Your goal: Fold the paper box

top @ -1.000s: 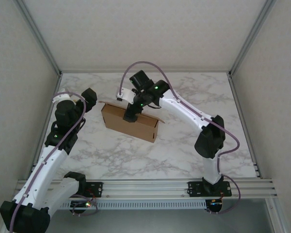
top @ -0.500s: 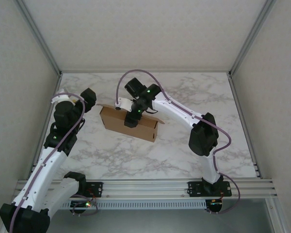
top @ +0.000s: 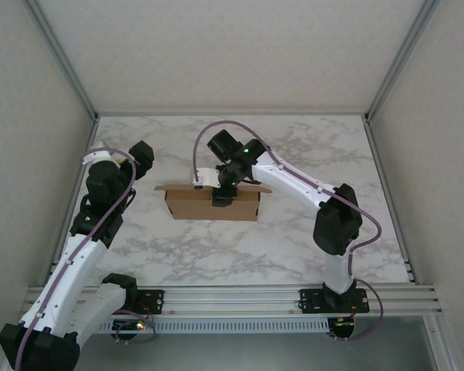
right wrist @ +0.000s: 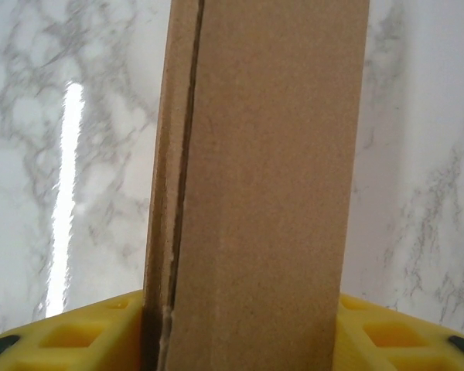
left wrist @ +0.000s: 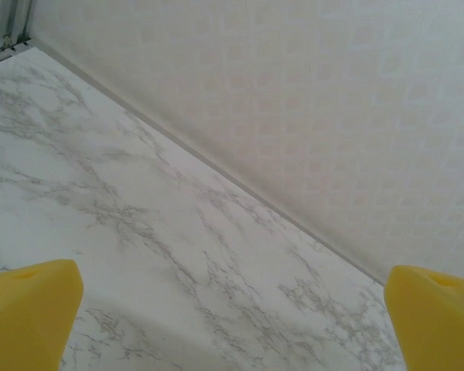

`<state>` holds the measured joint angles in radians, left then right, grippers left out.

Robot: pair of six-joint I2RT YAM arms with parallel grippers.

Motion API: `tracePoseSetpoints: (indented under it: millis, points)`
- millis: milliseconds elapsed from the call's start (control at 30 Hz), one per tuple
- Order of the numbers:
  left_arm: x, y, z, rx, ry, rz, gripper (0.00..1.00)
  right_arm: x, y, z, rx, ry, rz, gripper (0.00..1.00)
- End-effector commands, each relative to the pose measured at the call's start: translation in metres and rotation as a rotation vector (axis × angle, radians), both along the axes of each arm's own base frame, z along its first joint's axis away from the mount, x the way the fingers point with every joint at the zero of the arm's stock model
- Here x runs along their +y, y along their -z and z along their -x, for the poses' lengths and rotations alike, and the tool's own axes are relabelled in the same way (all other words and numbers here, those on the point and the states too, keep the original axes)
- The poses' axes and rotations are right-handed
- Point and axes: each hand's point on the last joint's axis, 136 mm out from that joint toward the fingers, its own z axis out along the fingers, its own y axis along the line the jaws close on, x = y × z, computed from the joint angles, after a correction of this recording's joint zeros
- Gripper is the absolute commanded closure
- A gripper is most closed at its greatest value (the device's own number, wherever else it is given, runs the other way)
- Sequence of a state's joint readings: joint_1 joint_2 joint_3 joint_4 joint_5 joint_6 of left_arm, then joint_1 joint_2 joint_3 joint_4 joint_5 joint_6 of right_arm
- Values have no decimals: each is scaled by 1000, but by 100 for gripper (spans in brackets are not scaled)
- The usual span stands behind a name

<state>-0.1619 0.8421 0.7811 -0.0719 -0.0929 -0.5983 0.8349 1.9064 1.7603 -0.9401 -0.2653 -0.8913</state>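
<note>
The paper box [top: 197,205] is a brown cardboard piece standing on its long edge on the marble table [top: 294,247], its long side parallel to the front edge, with small flaps sticking out at both top ends. My right gripper [top: 223,198] comes down over its top edge near the middle. In the right wrist view the box [right wrist: 271,154] runs upright between the yellow fingers [right wrist: 85,332], which press on both of its faces, so my right gripper [right wrist: 243,328] is shut on it. My left gripper [top: 142,157] hovers left of the box, open [left wrist: 232,325] with nothing between its pads.
Aluminium frame posts and white walls close in the table on the left, back and right. The back wall's foot [left wrist: 216,174] lies ahead of the left gripper. Bare marble stretches in front of and to the right of the box.
The right gripper has closed onto the box's top edge. The box has turned from a slanted pose to lying parallel with the table's front edge. The left arm has stayed still.
</note>
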Motion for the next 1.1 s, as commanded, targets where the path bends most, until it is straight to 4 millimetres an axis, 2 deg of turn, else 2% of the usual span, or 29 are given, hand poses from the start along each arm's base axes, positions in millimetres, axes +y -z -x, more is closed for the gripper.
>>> tracePoseSetpoints:
  millis: [0, 100, 300, 633, 733, 900, 933, 1000, 1067]
  points:
    - [-3, -4, -1, -3, 20, -1, 0, -12, -26, 24, 11, -142, -83, 48]
    - [-6, -2, -2, 0, 30, -2, 0, -16, -28, 33, 30, -191, -81, 50]
    - [-5, -2, -1, -1, 28, -10, 0, -27, -7, 22, 15, -140, 21, 55]
    - [-6, 3, -1, 3, 31, -12, 0, -34, 11, 15, 8, -56, 51, 50]
    - [-6, 4, -1, 4, 31, -14, 0, -35, 15, 14, 7, -54, 53, 39]
    - [-7, 7, 0, 14, 42, -15, 0, -30, 7, 9, -22, -32, -2, 21]
    - [-7, 7, 0, 14, 43, -17, 0, -28, 3, 8, -20, -22, -23, 13]
    - [-8, 6, 1, 12, 44, -17, 0, -27, -2, 6, -26, -13, -41, 4]
    - [-8, 6, 1, 11, 47, -16, 0, -27, -4, 4, -30, -8, -46, 1]
